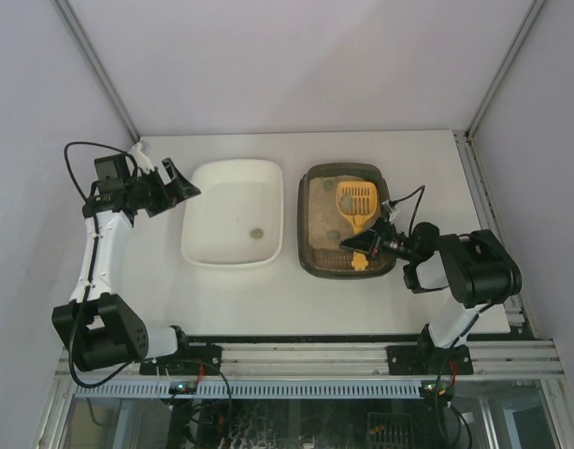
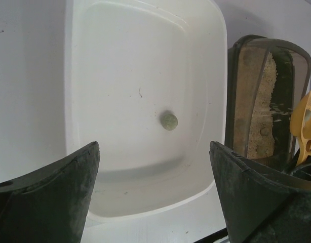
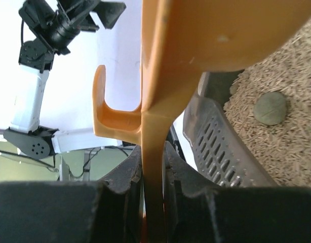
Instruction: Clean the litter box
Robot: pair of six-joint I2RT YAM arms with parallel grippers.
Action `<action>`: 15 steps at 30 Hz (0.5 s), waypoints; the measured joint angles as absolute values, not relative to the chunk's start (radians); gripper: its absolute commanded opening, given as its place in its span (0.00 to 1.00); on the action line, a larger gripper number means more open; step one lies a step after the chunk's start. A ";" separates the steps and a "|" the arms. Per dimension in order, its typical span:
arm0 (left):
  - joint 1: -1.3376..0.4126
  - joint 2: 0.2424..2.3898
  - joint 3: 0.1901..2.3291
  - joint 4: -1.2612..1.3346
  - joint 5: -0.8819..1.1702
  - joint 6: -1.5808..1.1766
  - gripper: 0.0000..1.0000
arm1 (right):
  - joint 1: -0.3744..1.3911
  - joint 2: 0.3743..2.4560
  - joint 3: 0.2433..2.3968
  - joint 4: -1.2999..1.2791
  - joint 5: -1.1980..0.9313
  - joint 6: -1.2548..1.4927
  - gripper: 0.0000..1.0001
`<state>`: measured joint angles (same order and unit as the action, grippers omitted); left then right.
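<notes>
Working across the white counter (image 1: 222, 299), you have two trays side by side: the white tub (image 1: 226, 201) on the left and, just beside it on the right, the dark brown-grey litter box (image 1: 304, 234) with its bed of beige litter. Your yellow slotted scoop (image 1: 356, 202) lies over the far half of that litter, handle pointing back toward the right arm. The right claw (image 1: 366, 245) is clamped narrow on the handle. The left claw (image 1: 179, 184) hangs just beside the tub's far left corner, spread wide with nothing in it.

By my reading you are partway through. One grey-green lump (image 2: 169, 120) sits on the tub floor, so at least one transfer looks done. A round lump (image 3: 270, 107) rests on the litter next to the scoop, so sifting is left to do, and the scoop head shows a grey-green lump in it from above.

The overhead view gives you the layout of arms and trays, but lumps are mere specks there. The left wrist view shows the grey-green lump plainly, plus a slice of the litter box with a small round shape (image 2: 265, 130) in the sand that may be another lump. Only the right wrist view shows the grip itself, the pads (image 3: 126, 174) pinching the thin handle edge-on, with the round lump close by. I cannot make out the tub in it.
</notes>
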<state>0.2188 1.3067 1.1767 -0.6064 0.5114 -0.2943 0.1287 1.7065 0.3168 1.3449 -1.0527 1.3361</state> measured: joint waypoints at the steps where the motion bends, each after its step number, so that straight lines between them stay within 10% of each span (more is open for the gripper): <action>1: 0.218 1.307 1.176 -0.606 0.515 -0.293 0.93 | 0.116 1.706 0.312 1.356 -1.055 1.336 0.00; 15: 0.208 1.307 1.173 -0.599 0.536 -0.276 0.93 | 0.129 1.723 0.362 1.313 -1.074 1.305 0.00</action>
<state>0.2085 1.3067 1.1728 -0.5995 0.5362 -0.2756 0.1291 1.7226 0.3622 1.3128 -1.0740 1.3052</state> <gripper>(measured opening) 0.929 0.146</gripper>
